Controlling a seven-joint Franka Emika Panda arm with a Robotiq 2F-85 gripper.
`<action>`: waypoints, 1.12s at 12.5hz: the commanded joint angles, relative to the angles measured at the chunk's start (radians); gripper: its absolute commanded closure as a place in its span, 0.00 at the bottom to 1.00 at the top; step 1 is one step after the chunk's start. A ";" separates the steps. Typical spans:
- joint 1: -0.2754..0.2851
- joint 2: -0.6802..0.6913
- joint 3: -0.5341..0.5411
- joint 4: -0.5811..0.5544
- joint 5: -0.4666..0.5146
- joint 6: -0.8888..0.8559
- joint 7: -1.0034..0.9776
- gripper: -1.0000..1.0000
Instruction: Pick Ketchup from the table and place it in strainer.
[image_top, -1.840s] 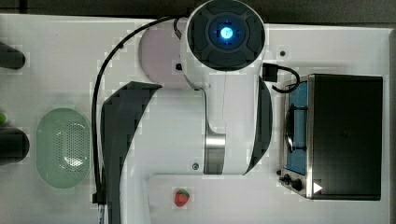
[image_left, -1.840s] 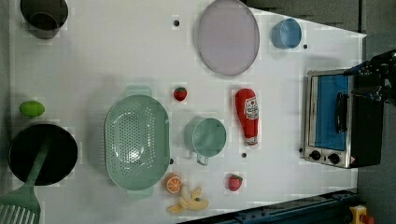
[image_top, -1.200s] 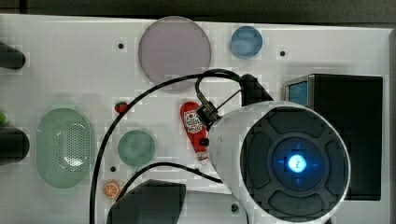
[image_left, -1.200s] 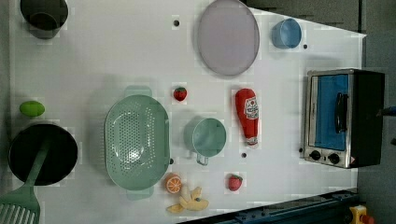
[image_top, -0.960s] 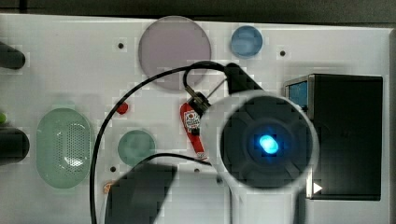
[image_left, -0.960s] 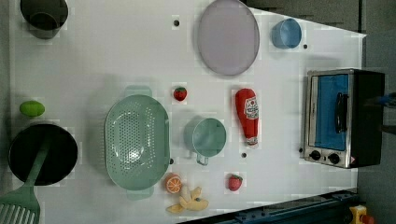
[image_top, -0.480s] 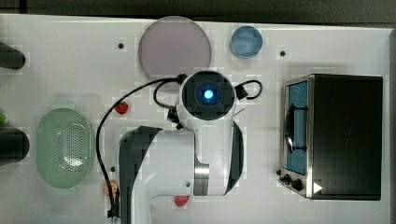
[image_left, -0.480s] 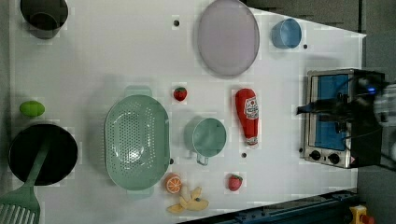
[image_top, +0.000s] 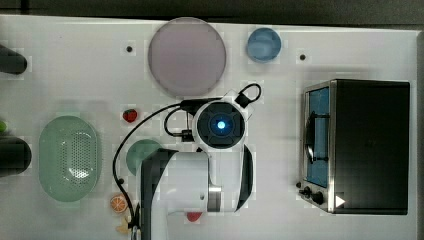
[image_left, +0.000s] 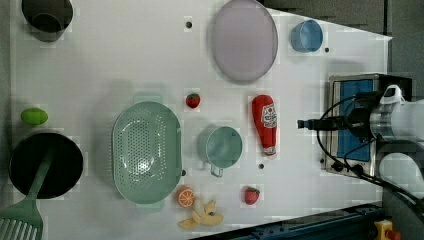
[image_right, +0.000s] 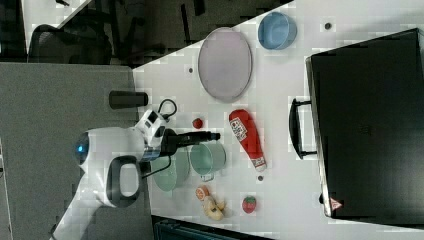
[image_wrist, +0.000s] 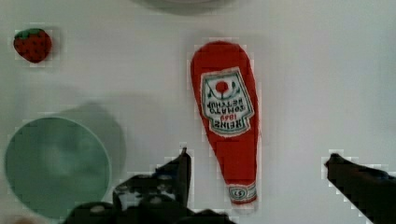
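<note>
Step in hand: approach for the pick; nothing lifted yet. The ketchup (image_left: 265, 125) lies flat on the white table (image_left: 125, 60), long axis along the left view's vertical, fat end toward the lilac plate (image_left: 244, 40) and white cap end pointing away from it. In the left view it sits just right of the round green cup (image_left: 223, 146), apart from it, with the toaster oven (image_left: 357, 125) farther right and one strawberry (image_left: 193, 100) to its left. The strainer (image_left: 146, 151) stands well to the left view's left, beyond the cup, and holds nothing. The gripper (image_wrist: 257, 170) hangs above the bottle, pointing down; in the wrist view its two fingers (image_wrist: 180, 172) are spread wide, released, straddling the narrow neck with free table on both sides and no contact visible. The top view has the arm's wrist over the spot where the bottle lies, between the cup and the toaster oven. Judgement: next move is a straight descent until the fingers bracket the neck or lower body, then closing across the short axis. The bottle tapers, so a grasp nearer the wider labelled part would likely seat better than one at the cap. After that: lift clear of the cup's rim and carry toward the top view's left to the strainer.
</note>
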 joint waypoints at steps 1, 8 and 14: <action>-0.005 0.102 -0.002 -0.005 -0.052 0.098 -0.093 0.00; -0.005 0.296 0.000 -0.012 -0.096 0.266 -0.091 0.00; -0.005 0.402 -0.001 -0.036 -0.096 0.420 -0.089 0.00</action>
